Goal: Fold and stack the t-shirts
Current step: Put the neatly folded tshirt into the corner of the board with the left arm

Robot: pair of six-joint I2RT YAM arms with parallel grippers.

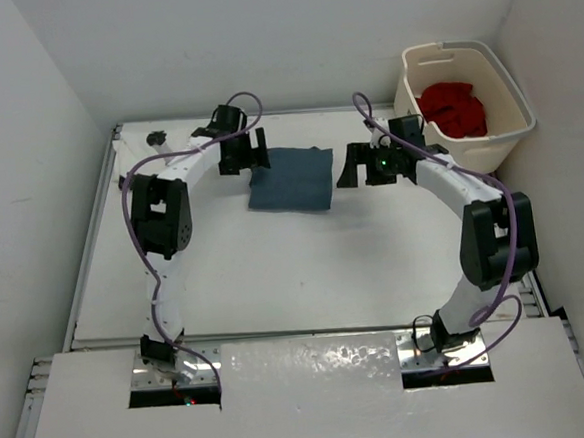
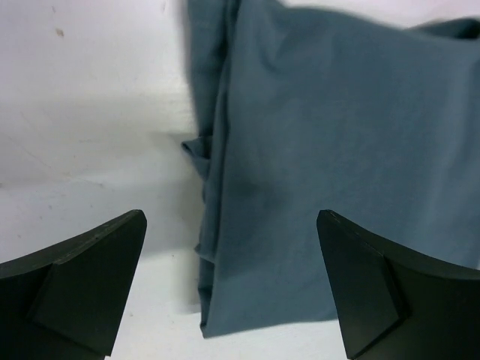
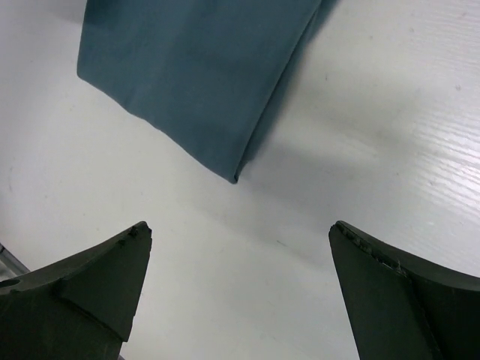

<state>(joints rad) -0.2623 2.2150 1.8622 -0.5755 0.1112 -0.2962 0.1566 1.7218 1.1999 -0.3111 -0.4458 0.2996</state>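
Two arms bow outward over the white table, wrists turned in to flank the blue-grey t-shirt.

Left gripper: at the shirt's left edge, jaws spread wide, nothing held.

Right gripper: just off the right edge, equally wide, empty.

Shirt: soft matte cloth folded to a rough rectangle, flat at the far middle of the table. Left side layered and uneven, one corner crisp. Both wrist views crop it.

Red t-shirt: crumpled heap in the cream plastic basket, far right. Its lower part is hidden by the wall.

The basket wall hides part of the red t-shirt.
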